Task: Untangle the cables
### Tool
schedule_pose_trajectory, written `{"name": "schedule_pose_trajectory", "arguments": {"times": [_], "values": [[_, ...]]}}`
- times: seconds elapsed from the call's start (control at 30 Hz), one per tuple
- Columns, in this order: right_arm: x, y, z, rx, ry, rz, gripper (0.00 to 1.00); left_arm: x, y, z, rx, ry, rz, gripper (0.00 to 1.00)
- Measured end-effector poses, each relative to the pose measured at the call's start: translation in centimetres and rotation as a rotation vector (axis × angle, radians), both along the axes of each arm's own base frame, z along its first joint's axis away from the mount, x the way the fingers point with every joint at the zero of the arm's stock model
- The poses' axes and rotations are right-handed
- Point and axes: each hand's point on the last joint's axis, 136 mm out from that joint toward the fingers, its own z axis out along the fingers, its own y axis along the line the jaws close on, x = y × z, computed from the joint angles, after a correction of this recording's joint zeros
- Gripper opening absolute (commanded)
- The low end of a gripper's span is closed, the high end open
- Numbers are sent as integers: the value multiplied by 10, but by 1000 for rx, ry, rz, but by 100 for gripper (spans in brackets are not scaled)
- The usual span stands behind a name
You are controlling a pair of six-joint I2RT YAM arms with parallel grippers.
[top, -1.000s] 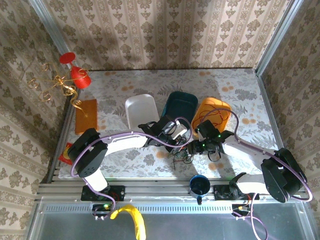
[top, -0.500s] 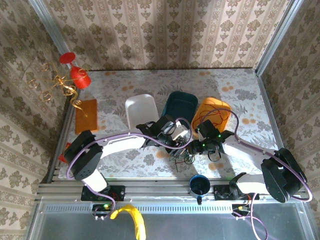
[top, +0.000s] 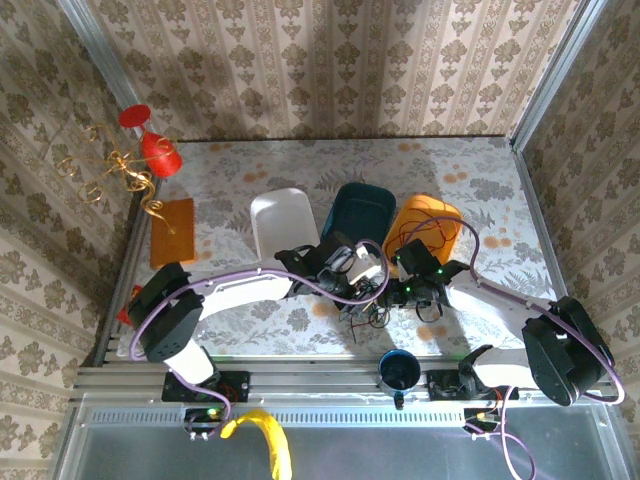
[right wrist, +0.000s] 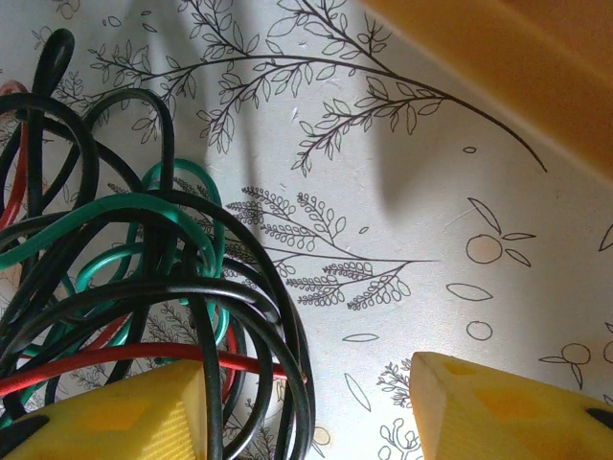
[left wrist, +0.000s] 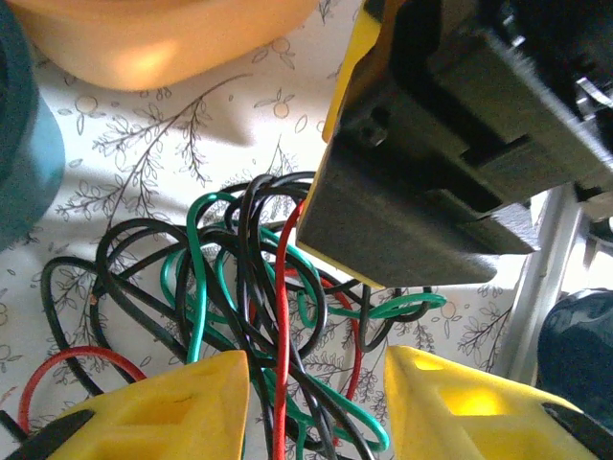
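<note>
Red, black and green cables [left wrist: 251, 287], floral white table [right wrist: 383, 115]; orange bin [top: 450, 225]

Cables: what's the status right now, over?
Left jaws open, astride the cables. Right jaws open at the pile's edge. Red, black, green wires all knotted. Orange tub nearby, not blocking.

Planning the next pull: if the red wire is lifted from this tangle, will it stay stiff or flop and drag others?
Likely floppy: the red wire lies in loose curves. It would probably drag neighbours, since it threads through the black wire and green wire loops. Probably light, being so thin.
</note>
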Motion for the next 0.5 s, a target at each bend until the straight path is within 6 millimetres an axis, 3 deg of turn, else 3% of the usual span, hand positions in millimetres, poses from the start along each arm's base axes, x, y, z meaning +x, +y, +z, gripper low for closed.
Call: {"name": "schedule_pose_trajectory", "arguments": {"times": [0.27,0.5], "values": [[1,0,4,8,-13,0,57,0,0,-21,44,24,-6,35],[-1,-1,5,10,-18,-2,56,2,-2,-29,63,23,-15,14]]}}
